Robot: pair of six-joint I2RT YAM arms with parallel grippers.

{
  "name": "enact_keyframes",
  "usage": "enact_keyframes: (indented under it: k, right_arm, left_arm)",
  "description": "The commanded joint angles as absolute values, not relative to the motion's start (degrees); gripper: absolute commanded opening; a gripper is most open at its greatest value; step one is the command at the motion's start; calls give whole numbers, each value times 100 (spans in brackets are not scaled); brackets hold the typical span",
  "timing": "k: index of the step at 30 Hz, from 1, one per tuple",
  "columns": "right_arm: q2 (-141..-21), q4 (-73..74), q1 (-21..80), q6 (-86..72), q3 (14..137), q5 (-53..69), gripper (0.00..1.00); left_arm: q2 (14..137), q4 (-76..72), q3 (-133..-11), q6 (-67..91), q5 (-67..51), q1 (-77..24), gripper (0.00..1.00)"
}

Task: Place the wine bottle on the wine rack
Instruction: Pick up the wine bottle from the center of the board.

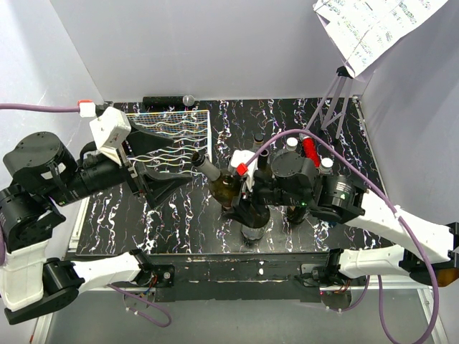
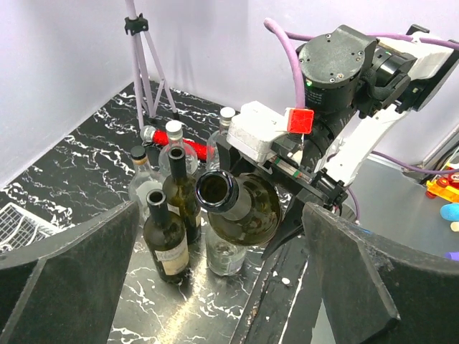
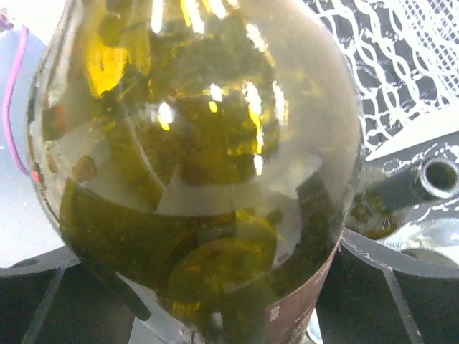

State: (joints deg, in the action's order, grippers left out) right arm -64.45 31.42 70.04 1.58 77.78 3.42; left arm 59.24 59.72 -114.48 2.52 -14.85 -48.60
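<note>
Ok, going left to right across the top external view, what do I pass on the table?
wine rack → red-topped bottle → tripod

the counter [image 1: 179,222] is a black slab veined with white. a white wire wine rack [image 1: 174,135] sits on its far left part, and a cluster of upright bottles [image 2: 166,240], some dark green and some clear, stands toward the middle and right. the legs of a lilac tripod [image 1: 331,107] stand at the far right corner.
</note>
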Motion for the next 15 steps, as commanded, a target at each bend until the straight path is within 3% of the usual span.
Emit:
enact_keyframes:
  k: [1, 15]
  right_arm:
    - [-6118, 3698, 7022, 44, 8279, 396, 1]
    - [-5783, 5273, 7014, -650, 8228, 527, 1]
  left_arm:
    - [6038, 5792, -11558, 123, -1687, -4887, 98]
    - [6495, 5941, -11382, 26, -2004, -4887, 98]
